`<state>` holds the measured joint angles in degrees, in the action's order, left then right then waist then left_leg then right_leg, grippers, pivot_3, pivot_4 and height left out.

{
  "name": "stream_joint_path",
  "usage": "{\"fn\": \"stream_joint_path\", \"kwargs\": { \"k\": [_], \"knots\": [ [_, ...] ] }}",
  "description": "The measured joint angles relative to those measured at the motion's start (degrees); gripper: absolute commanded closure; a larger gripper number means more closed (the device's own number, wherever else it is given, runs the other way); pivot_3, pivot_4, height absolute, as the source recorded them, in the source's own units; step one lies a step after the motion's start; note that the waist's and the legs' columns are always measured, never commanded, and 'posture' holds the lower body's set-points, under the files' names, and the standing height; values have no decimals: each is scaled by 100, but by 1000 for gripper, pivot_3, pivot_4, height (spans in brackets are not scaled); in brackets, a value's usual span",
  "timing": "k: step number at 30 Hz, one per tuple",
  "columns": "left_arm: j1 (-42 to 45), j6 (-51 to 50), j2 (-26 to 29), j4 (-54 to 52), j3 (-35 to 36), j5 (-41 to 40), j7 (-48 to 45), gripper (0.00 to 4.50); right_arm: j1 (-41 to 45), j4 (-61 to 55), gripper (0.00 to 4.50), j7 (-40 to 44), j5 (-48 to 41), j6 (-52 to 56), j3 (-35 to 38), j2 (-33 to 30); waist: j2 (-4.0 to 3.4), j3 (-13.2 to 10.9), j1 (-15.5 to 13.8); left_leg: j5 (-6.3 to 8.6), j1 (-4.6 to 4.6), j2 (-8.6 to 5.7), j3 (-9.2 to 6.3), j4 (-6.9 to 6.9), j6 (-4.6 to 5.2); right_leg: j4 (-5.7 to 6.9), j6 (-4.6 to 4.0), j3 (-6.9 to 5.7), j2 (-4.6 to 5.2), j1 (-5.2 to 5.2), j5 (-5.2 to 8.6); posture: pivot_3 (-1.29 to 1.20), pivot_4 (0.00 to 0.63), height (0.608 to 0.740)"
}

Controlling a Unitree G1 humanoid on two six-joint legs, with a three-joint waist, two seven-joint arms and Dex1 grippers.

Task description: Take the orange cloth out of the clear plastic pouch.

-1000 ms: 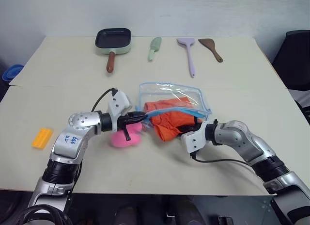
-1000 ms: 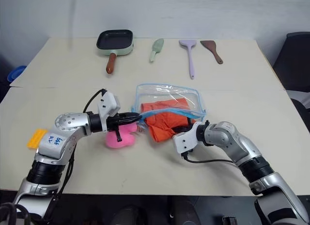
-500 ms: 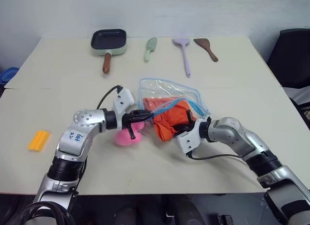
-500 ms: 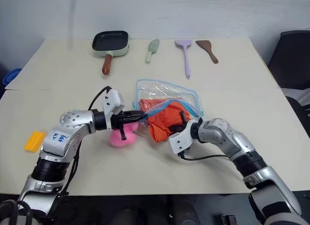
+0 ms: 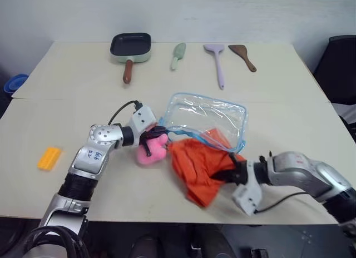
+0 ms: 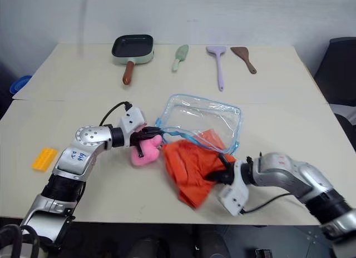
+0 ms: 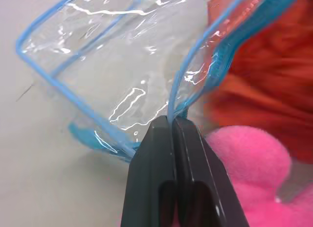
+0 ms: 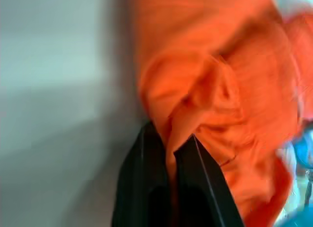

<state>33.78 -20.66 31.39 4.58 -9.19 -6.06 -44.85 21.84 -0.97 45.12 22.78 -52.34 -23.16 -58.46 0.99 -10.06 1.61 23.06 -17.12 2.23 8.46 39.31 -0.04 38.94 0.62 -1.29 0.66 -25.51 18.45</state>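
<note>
Left eye view: orange cloth (image 5: 199,169) lies mostly outside the clear plastic pouch (image 5: 208,118), spilling from the pouch mouth toward the table's (image 5: 83,69) near edge; only its far corner by the blue trim looks still under the pouch lip, hard to say how much. Right pincer (image 5: 232,172) closed on the cloth's right side, at the near-right of the table; cloth runs from that pincer leftward and up toward the pouch, long axis roughly diagonal. Left pincer (image 5: 158,131) clamped shut on the pouch's left trim, beside the pink plush toy (image 5: 151,151). Judgement: the pull that matters is away from the pouch mouth, toward the near edge, and the right arm is the one on the cloth. Right eye view: same layout; counts: one cloth, one pouch, one plush, one yellow brick (image 6: 45,158) near the left edge, one pan (image 6: 132,47) and three utensils (image 6: 219,61) along the far edge. Left wrist view: black fingers (image 7: 154,153) pressed together on the blue pouch edge, clear film beyond, cloth and plush to one side. Right wrist view: fingers (image 8: 148,161) pinch a fold of orange cloth, blurred.
</note>
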Motion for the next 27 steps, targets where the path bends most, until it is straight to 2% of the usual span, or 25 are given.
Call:
{"fn": "stream_joint_path", "kwargs": {
  "k": [6,10,13,18,27],
  "knots": [
    [29,162,148,183,30,108,24,4500,-729,425,4490,-208,-209,-276,775,-994,0,0,2,0,1,0,1,0,0,0,0,1,-1,0,0,0,150,740],
    [-152,227,337,-54,33,67,-157,4500,-979,1130,4490,-481,-224,-264,1204,-1201,0,-1,20,0,3,1,4,-4,0,1,0,4,-3,-1,0,0,150,740],
    [-545,249,611,-611,36,-16,-421,4500,-1135,1725,4490,-664,-386,-95,1500,-1208,-1,-1,21,0,3,1,7,-7,0,0,0,7,-3,-1,0,0,150,740],
    [-1110,314,1124,-1345,45,-35,-763,4500,-1422,2175,4490,-699,-1126,734,1937,-966,-2,0,42,0,7,3,9,-9,-1,1,-1,14,-7,0,1,0,150,740],
    [-1440,354,1432,-1784,12,66,-867,4500,-1678,1544,4490,-713,-2023,2694,2373,30,-17,4,74,0,8,4,11,-13,-1,3,-2,18,-10,0,1,0,150,740]
  ]
}}
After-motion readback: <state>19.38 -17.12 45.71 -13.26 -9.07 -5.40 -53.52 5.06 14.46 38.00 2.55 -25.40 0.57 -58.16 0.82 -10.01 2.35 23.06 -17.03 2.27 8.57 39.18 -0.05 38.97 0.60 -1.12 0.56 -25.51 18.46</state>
